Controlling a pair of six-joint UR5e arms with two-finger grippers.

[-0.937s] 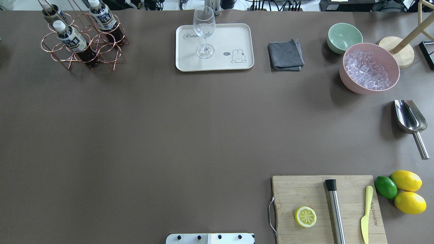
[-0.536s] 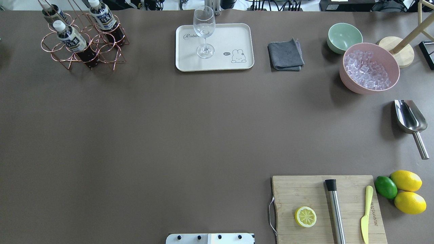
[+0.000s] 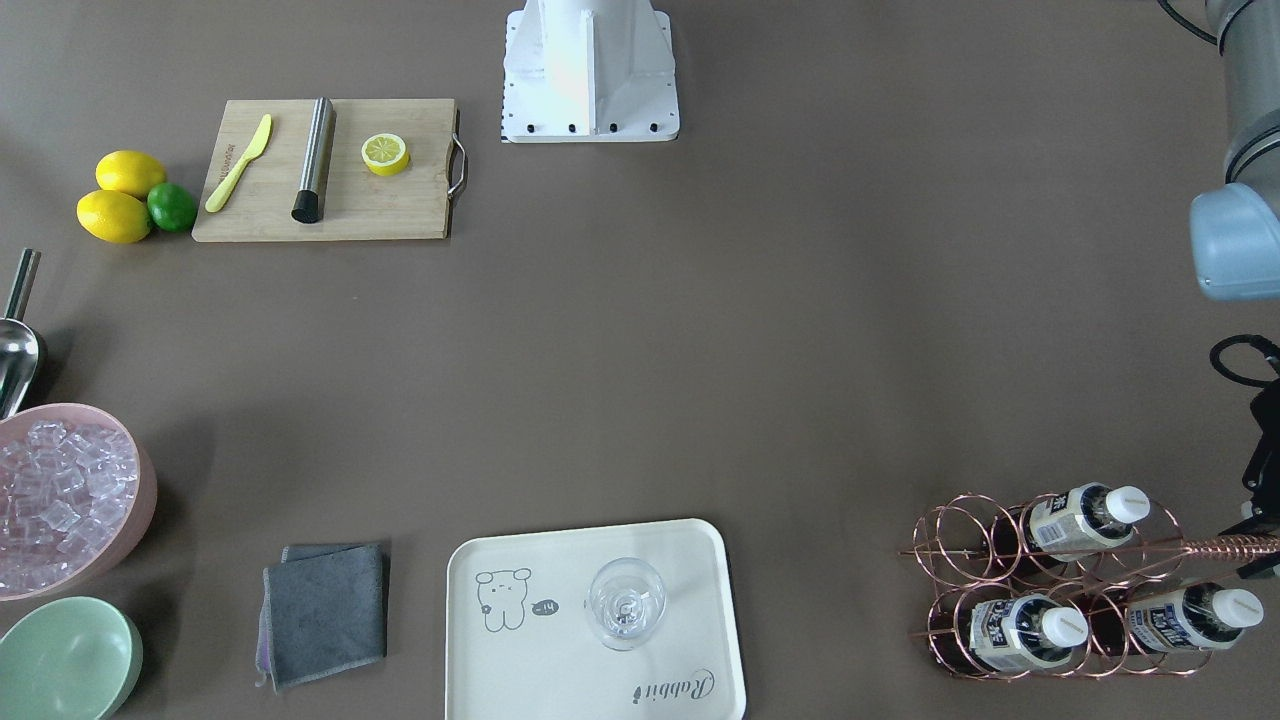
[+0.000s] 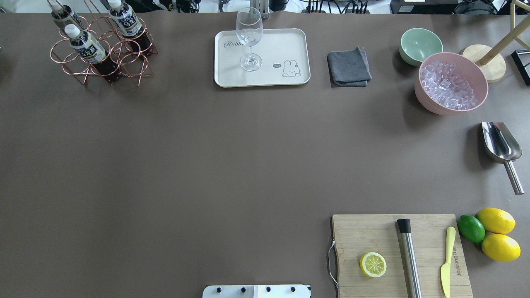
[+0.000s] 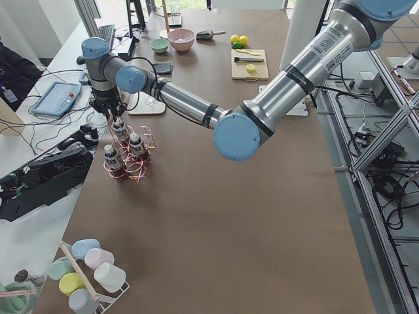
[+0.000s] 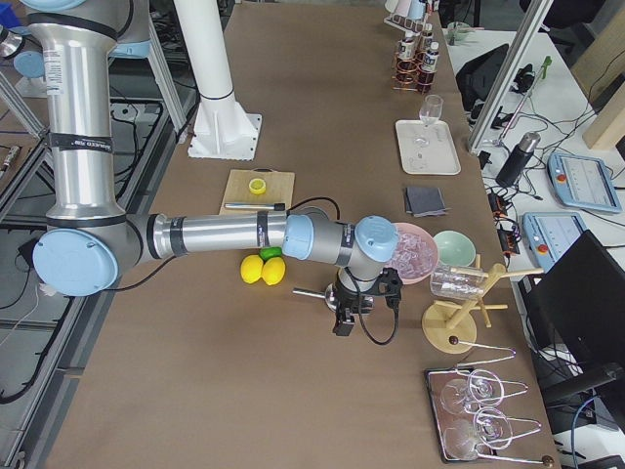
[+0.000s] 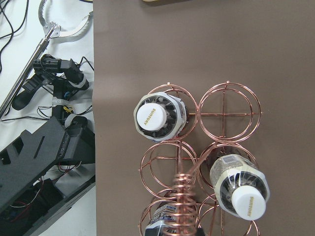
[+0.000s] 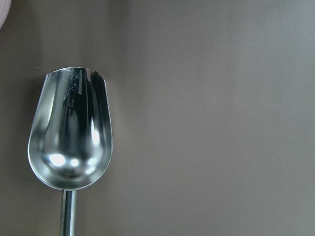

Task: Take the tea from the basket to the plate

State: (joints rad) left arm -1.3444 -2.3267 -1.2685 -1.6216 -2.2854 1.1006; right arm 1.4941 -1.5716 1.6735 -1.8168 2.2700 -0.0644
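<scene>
Three tea bottles [image 4: 87, 45] sit upright in the basket [image 7: 224, 115], white caps up. They fill three of the six rings and the other three are empty. In the left wrist view they alternate sides down the two rows, with the coiled handle [image 7: 183, 196] rising between them. No bottle is lifted and nothing touches them.

Left gripper [image 5: 109, 110] hangs directly above the basket, over the middle, at the top of its handle. No fingers show in the wrist view, and only a dark edge of the tool shows in the front view. Can't tell whether the jaws are spread or closed.

Plate [image 4: 281, 45] is well apart from the basket, to the basket's right along the same far table edge. It carries a wine glass [image 4: 249, 41], upright on the half nearer the basket, and no tea.

A grey cloth [image 4: 348, 67], a mint bowl [image 4: 420, 44] and a pink bowl of ice [image 4: 451, 82] lie beyond the plate, each farther from the basket.

Right gripper [image 6: 342, 322] is at the table end opposite the basket, above a steel scoop [image 8: 71, 132]. It shows only in the side view, so can't tell its jaw state.
</scene>
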